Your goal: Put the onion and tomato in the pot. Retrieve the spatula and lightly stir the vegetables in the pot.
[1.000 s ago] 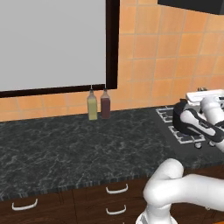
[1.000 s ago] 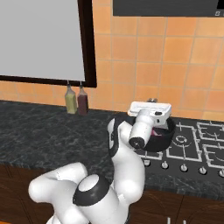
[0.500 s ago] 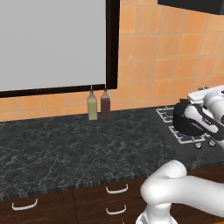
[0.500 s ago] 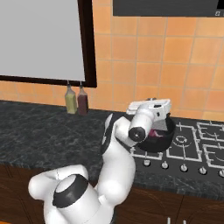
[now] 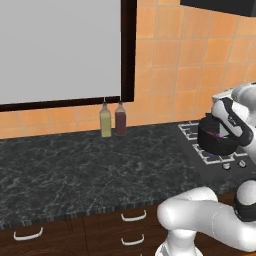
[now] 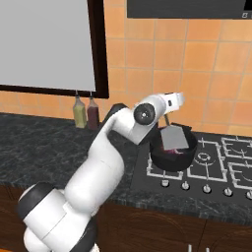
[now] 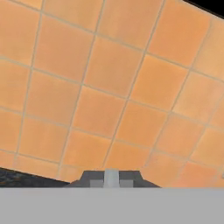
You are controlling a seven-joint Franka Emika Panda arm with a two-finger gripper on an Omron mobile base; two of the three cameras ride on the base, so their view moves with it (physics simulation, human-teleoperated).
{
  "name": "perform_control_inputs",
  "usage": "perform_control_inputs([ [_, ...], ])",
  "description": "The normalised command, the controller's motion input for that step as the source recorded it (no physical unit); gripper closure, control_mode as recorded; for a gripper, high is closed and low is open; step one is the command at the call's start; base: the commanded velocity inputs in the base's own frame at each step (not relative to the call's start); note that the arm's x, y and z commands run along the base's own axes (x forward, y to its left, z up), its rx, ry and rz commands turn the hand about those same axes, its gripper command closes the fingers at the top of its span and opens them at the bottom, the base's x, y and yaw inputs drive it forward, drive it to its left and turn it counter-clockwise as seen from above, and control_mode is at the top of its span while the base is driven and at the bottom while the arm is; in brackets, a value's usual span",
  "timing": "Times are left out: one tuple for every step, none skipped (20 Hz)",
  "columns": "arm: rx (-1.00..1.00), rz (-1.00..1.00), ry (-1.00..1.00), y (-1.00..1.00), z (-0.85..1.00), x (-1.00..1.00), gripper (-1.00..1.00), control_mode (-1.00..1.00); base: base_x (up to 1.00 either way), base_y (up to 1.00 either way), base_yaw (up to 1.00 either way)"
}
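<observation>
Swinging up and leftward since a moment ago, the arm holds the spatula (image 6: 174, 138) blade-down inside the pot (image 6: 172, 152) on the stove (image 6: 216, 165); the gripper (image 6: 173, 101) is clenched on its handle.

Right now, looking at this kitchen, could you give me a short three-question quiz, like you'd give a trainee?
1. True or false: the pot stands on the stove.
2. What is the spatula's blade doing? A) lying on the counter B) angled over the pot's opening C) leaning on the bottles
3. How many bottles stand by the tiled wall?

Key: 1 true; 2 B; 3 two.
</observation>
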Motion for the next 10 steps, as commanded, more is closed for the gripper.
perform_control_inputs([
  [0.06,0.29,0.15,0.28,0.00,0.01,1.00,-1.00,0.00,0.00,0.00],
  [0.07,0.33,0.03,0.21,0.00,0.16,1.00,-1.00,0.00,0.00,0.00],
  [0.05,0.34,0.00,0.09,0.00,0.21,1.00,-1.00,0.00,0.00,0.00],
  [0.04,0.35,0.00,0.00,0.00,0.28,1.00,-1.00,0.00,0.00,0.00],
  [0.01,0.35,0.00,0.00,0.00,0.31,1.00,-1.00,0.00,0.00,0.00],
  [0.00,0.37,-0.02,0.00,-0.06,0.29,1.00,-1.00,0.00,0.00,0.00],
  [0.00,0.37,0.00,0.00,-0.10,0.29,1.00,-1.00,0.00,0.00,0.00],
  [0.00,0.36,0.00,-0.06,-0.16,0.29,1.00,-1.00,0.00,0.00,0.00],
  [0.00,0.35,0.00,-0.10,-0.19,0.26,1.00,-1.00,0.00,0.00,0.00],
  [0.00,0.33,0.00,-0.16,-0.26,0.24,1.00,-1.00,0.00,0.00,0.00],
])
